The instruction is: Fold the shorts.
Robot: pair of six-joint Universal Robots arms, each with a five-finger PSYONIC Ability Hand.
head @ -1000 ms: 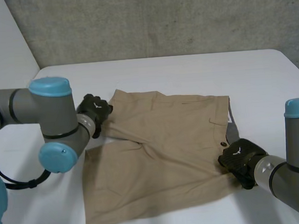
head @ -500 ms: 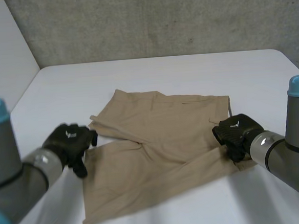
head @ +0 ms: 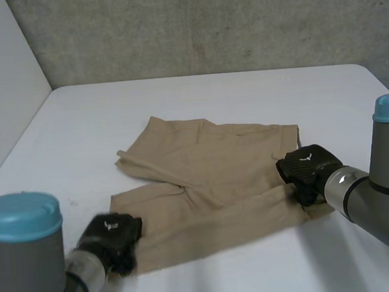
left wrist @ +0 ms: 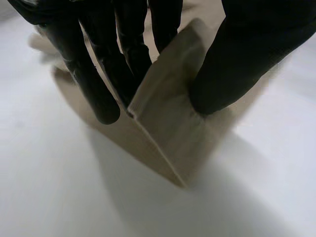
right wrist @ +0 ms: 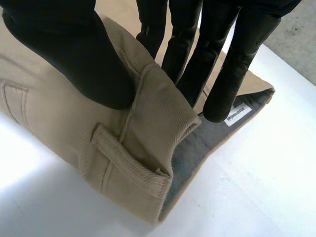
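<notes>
Head view: tan shorts (head: 210, 178) lie spread mid-bench (head: 244, 96), waistband (head: 289, 143) at right, legs at left. Left hand (head: 114, 237) sits at near-left leg corner. Right hand (head: 306, 167) sits at near end of waistband, right side.

Left wrist view: left hand (left wrist: 247, 54) pinches hem corner of shorts (left wrist: 168, 123) between thumb and fingers.

Right wrist view: right hand (right wrist: 74, 54) clamps waistband (right wrist: 153, 98), thumb on outer face just above belt loop (right wrist: 128, 160), fingers inside against grey lining (right wrist: 197, 148). White label (right wrist: 237, 114) lies at fingertips.
</notes>
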